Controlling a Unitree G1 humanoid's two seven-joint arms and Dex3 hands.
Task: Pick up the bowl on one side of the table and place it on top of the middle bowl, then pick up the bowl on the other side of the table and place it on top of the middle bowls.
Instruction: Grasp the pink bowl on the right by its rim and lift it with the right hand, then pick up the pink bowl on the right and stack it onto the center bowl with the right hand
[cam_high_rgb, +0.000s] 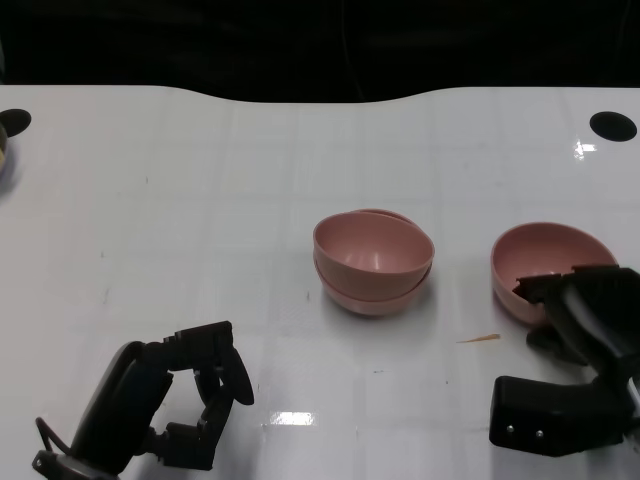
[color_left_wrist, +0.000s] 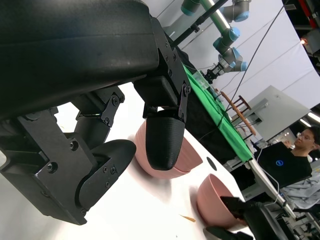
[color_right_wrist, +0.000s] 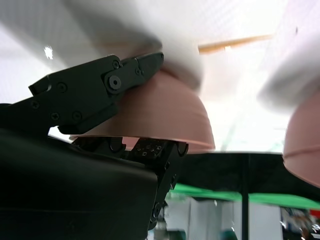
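- Robot hand on the right (cam_high_rgb: 580, 320) gripped the near rim of the pink round plastic bowl on the right (cam_high_rgb: 540, 268), with black fingers (color_right_wrist: 107, 85) pressed against the bowl's outer wall and others over its rim, inside the bowl, as the right wrist view showed.
- That right-side pink bowl stood near the right edge of the glossy white desk (cam_high_rgb: 200, 200), well apart from the middle stack; whether it was touching the desk or lifted off it could not be told.
- The left robot hand (cam_high_rgb: 195, 395) rested low at the near left of the desk, holding nothing, its fingers curved but apart.
- At the desk's middle sat a stack of two pink round bowls (cam_high_rgb: 373, 262), the upper one nested in the lower and tilted slightly.
- A thin orange-brown splinter (cam_high_rgb: 479, 339) lay on the desk between the stack and the right-side bowl.
- A black round hole (cam_high_rgb: 612, 125) showed in the desk at the far right corner.
- In the left wrist view, a seated person (color_left_wrist: 300, 165) with a dark laptop was visible beyond the desk, near a green-covered table (color_left_wrist: 215, 115).
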